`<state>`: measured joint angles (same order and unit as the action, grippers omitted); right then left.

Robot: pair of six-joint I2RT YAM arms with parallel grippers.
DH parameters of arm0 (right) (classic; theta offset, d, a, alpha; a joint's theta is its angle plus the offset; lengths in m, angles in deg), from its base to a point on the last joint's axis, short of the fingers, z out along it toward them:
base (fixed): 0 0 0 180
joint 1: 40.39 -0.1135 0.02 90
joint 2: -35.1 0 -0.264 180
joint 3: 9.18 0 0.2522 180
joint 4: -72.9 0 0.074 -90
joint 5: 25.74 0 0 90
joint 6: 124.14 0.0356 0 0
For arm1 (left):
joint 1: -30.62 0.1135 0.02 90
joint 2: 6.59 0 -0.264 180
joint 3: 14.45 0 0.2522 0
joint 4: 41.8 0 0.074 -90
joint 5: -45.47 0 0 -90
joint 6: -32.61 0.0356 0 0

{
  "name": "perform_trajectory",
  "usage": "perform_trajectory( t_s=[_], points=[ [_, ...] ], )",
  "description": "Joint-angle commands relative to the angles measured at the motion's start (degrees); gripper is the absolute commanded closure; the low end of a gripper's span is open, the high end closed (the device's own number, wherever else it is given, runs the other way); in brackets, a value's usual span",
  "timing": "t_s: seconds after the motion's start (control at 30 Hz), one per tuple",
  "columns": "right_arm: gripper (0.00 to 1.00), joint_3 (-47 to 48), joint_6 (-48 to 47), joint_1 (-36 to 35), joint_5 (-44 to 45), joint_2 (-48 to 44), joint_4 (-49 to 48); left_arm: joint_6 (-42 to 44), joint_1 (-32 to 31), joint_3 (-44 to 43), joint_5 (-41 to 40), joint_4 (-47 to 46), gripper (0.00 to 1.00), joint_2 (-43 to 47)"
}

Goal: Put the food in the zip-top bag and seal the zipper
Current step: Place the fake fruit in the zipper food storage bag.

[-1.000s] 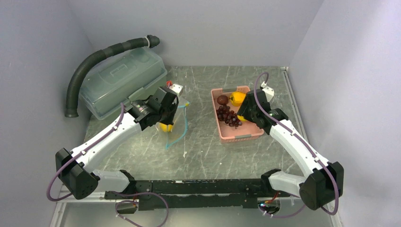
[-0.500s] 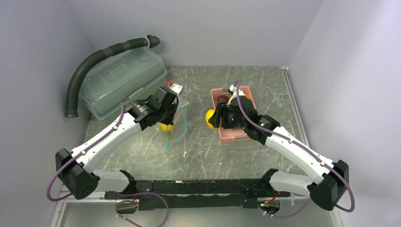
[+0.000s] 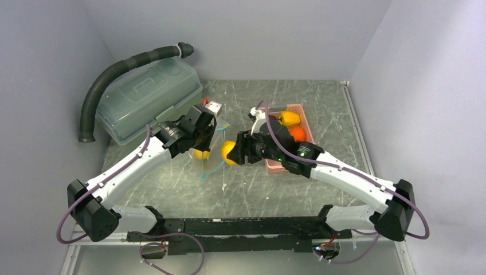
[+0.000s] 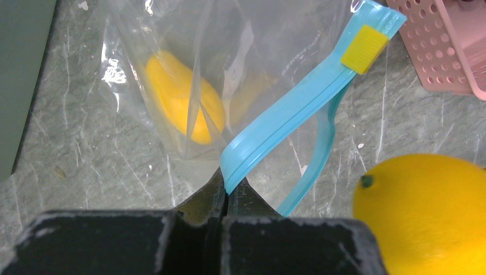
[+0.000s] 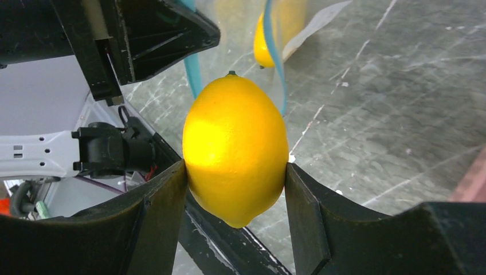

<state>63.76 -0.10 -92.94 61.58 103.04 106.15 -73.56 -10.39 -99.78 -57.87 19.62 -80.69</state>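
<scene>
- Right gripper point(image 5: 235, 169): fingers apart and clamped on a lemon point(image 5: 235, 143), one pad on each side, stem end pointing away from the wrist. The lemon is held off the table.
- Left gripper point(image 4: 224, 186): jaws pressed together, pinching the teal zipper point(image 4: 286, 109) partway along one lip and lifting that lip.
- Zip-top bag point(image 4: 172, 57): the mouth stands open, with the second teal lip curving away below the raised one. A yellow slider tab point(image 4: 364, 48) sits at the far end of the strip. One yellow fruit point(image 4: 180, 97) lies inside.
- The held lemon is just beside the open mouth, on the basket side, and not inside it.
- Pink basket point(image 3: 286, 107): an oval yellow fruit point(image 3: 288, 118) and a round orange fruit point(image 3: 297, 133) show at its far end. The right arm covers the rest of it.
- The bag lies between the grey-green lidded box point(image 3: 146, 97) and the basket. A strip of table separates bag and basket, and the right gripper reaches across it.
- A black ribbed hose point(image 3: 114, 74) arches over the box's far left side.
- Table point(image 3: 321, 97): grey marble pattern, scuffed. Pale walls point(image 3: 258, 34) close in the back and both sides.
</scene>
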Motion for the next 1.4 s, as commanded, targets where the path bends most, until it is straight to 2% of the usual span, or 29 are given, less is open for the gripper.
perform_trajectory(
  t_s=[0.0, 0.5, 0.73, 0.9, 1.23, 1.37],
  points=[
    [0.71, 4.16, 0.26, -2.29, -0.14, 3.26, -4.73, 0.34, -0.12, -0.41, 0.24, -1.44, 1.00, 0.80],
    [0.72, 10.28, 6.19, -3.63, 2.49, 16.18, -7.99, 0.34, -0.12, -0.42, 0.34, -1.54, 1.00, 1.06],
    [0.69, 13.14, 9.16, -3.67, 9.51, 19.55, -6.55, 0.34, -0.10, -0.44, 0.41, -1.43, 1.00, 0.98],
    [0.61, 13.85, 10.83, -3.61, 13.26, 20.56, -6.76, 0.34, -0.11, -0.47, 0.42, -1.52, 1.00, 1.06],
    [0.34, 16.58, 13.33, -3.60, 16.85, 22.77, -4.51, 0.29, -0.09, -0.34, 0.25, -1.52, 1.00, 1.07],
    [0.29, 16.35, 13.25, -3.61, 16.93, 22.27, -4.54, 0.27, -0.10, -0.37, 0.31, -1.51, 1.00, 0.84]
  ],
)
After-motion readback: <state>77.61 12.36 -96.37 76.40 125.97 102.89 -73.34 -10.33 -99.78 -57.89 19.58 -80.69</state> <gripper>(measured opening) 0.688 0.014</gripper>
